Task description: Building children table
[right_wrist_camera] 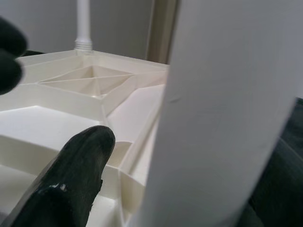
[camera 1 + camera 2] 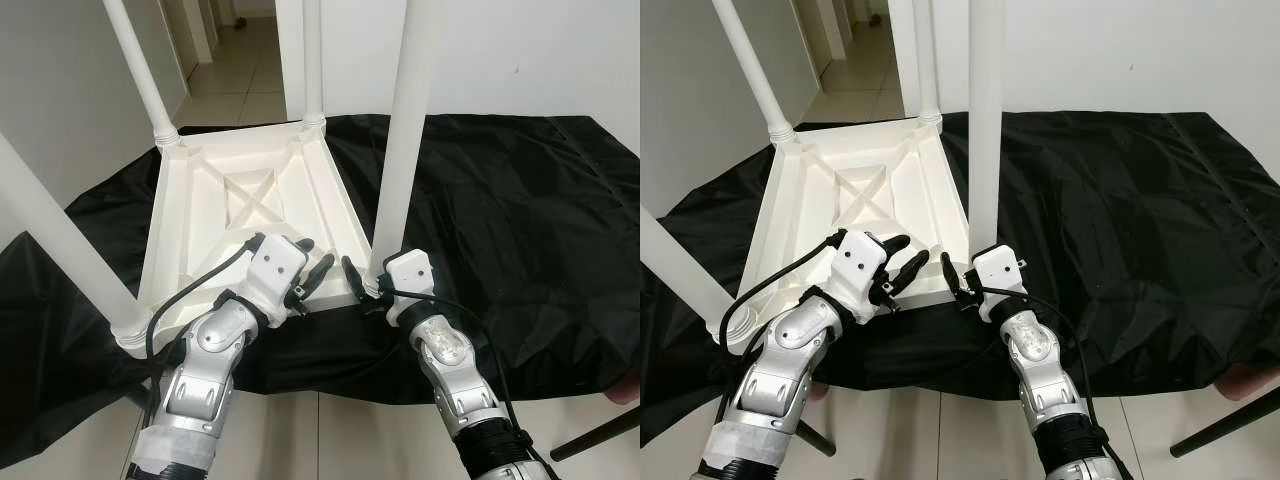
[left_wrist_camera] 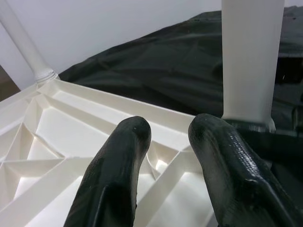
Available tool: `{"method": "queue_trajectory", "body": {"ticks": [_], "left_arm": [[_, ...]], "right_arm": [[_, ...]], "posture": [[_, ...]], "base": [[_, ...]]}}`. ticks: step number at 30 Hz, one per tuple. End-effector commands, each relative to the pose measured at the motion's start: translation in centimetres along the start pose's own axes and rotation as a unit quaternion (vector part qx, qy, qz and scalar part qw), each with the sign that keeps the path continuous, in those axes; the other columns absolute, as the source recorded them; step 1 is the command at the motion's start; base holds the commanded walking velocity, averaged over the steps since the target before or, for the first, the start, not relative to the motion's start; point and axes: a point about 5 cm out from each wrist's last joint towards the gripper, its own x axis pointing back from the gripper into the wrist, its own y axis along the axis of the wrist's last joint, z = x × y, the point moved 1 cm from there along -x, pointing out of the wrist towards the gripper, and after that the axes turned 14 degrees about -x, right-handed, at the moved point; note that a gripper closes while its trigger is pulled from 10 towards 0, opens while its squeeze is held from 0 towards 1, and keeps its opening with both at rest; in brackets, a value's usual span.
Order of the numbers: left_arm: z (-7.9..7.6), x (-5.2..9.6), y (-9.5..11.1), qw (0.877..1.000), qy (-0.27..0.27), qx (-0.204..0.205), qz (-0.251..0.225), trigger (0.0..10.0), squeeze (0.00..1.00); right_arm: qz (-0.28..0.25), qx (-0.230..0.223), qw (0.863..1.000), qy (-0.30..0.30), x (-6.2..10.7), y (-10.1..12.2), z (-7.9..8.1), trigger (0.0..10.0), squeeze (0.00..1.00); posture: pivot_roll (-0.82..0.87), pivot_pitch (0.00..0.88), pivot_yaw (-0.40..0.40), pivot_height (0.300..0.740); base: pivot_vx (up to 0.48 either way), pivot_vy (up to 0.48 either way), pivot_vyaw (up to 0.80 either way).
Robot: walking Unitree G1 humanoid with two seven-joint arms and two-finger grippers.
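Standing upright at frame centre, the near-right leg (image 2: 405, 140) rises from the upturned table (image 2: 250, 200); right gripper (image 2: 366, 283) is open at its base, axis vertical. Left gripper (image 2: 312, 272), fingers parted and empty, hovers just beside, over the rim.

No readable text, label or number anywhere.

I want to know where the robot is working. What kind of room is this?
Probably a room in a home. There is a tiled floor, plain white walls and a hallway behind. A white upside-down table lies on a black sheet.
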Motion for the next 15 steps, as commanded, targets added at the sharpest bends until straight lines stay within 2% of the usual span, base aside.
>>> {"method": "queue_trajectory", "body": {"ticks": [1,6,11,15], "left_arm": [[0.1,0.5,-0.5,1.000,0.007,0.005,0.011,10.0,0.00],[0.3,0.3,-0.6,1.000,0.015,0.004,0.019,10.0,0.00],[-0.1,0.3,0.0,1.000,-0.006,-0.003,0.008,10.0,0.00],[0.1,0.2,0.0,1.000,-0.007,0.001,0.006,10.0,0.00]], "right_arm": [[-0.006,-0.003,1.000,-0.011,0.2,-0.1,-0.1,10.0,0.00],[-0.006,0.003,1.000,-0.020,0.4,0.0,-0.6,10.0,0.00],[-0.004,0.012,1.000,-0.022,0.4,0.3,-1.6,10.0,0.00],[0.005,0.015,1.000,-0.017,0.5,0.0,-1.6,10.0,0.00]], "posture": [[-0.16,0.000,0.093,0.740],[-0.16,0.000,0.092,0.740],[-0.16,0.000,0.099,0.740],[-0.16,0.000,0.096,0.740]], "base": [[0.000,0.000,0.00],[0.000,0.000,0.00],[0.000,0.000,0.00],[0.000,0.000,0.00]]}}
